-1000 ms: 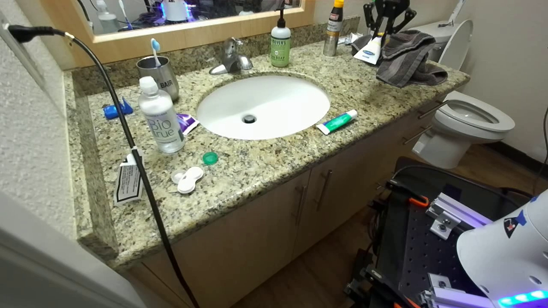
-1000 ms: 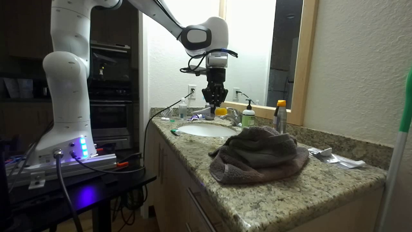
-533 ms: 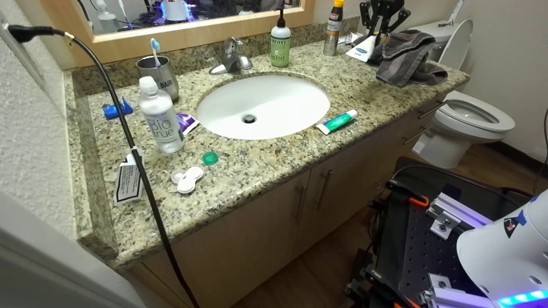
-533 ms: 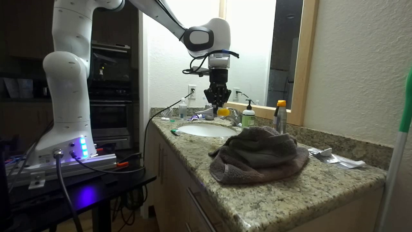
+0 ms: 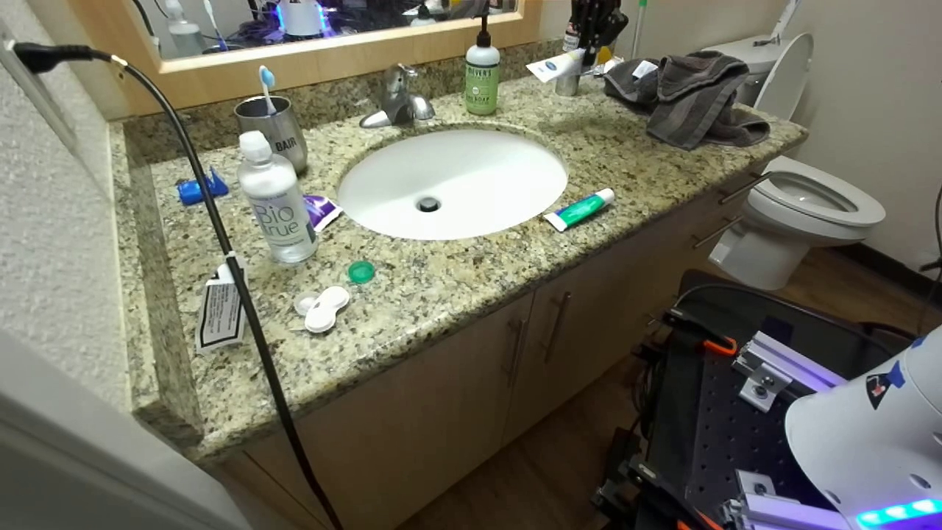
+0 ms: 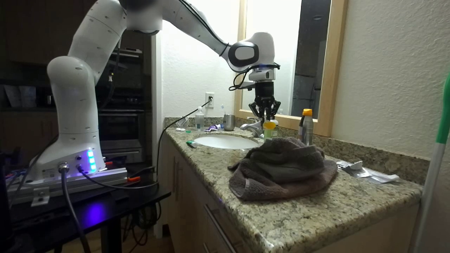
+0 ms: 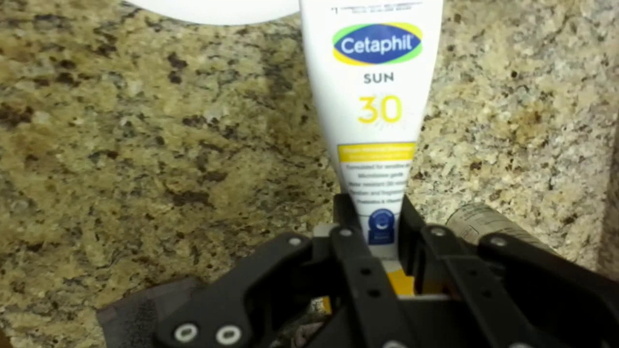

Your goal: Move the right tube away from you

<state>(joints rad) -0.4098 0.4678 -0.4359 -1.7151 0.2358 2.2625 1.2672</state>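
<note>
I read the tube (image 7: 375, 111) as smooth plastic w/ low sheen, gripper (image 7: 378, 215) mostly matt. Counter (image 5: 427, 280): polished-stone look, v. glossy. Sink (image 5: 508, 177): smooth & glossy. Faucet (image 5: 397, 103): shiny metal. Cup (image 5: 285, 131): brushed metal, semi-gloss. Towel (image 6: 281, 168): rough, matt cloth. Mirror frame (image 5: 346, 53): smooth wood.

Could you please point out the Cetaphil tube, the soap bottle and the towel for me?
Cetaphil tube (image 7: 377, 130): in the wrist view, on its front, just under the printed 30.
Soap bottle (image 5: 483, 81): in an exterior view, on its green label.
Towel (image 6: 283, 169): in an exterior view, on its crumpled middle.
</note>
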